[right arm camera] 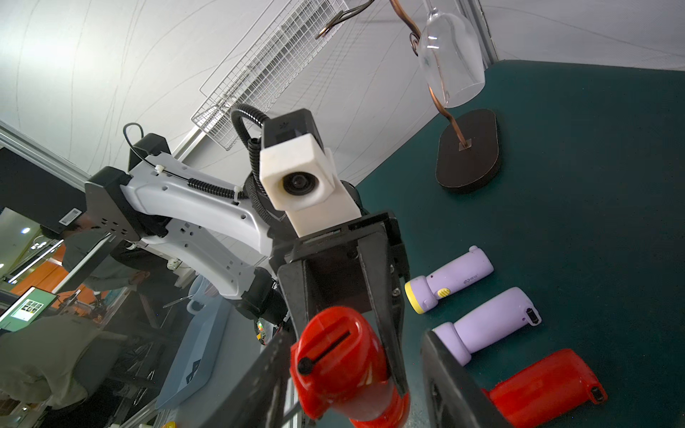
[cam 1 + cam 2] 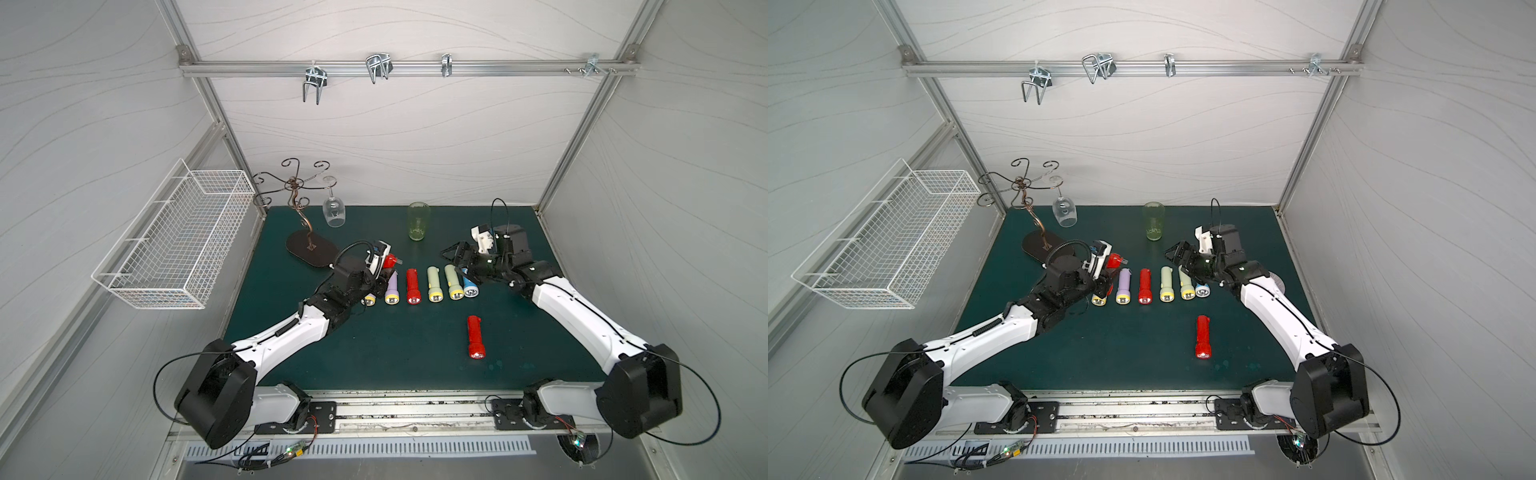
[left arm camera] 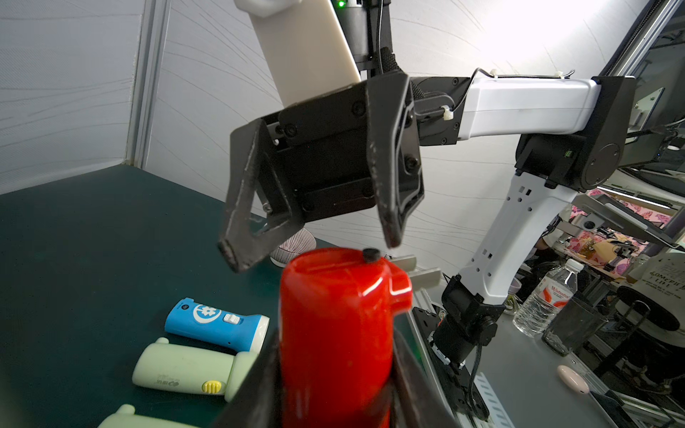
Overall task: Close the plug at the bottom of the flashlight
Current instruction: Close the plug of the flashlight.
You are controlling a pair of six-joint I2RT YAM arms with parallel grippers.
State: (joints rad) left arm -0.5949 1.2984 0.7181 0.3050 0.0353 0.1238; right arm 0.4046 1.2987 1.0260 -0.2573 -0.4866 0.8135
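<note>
In the left wrist view the red flashlight rises from the lower centre of the frame, its body clenched in the left gripper. Its long axis aims the bottom end, with the plug prongs out sideways, at the right gripper just above. That gripper is near, not touching, with its jaws spread wide and its arm stretched in from the right.
</note>
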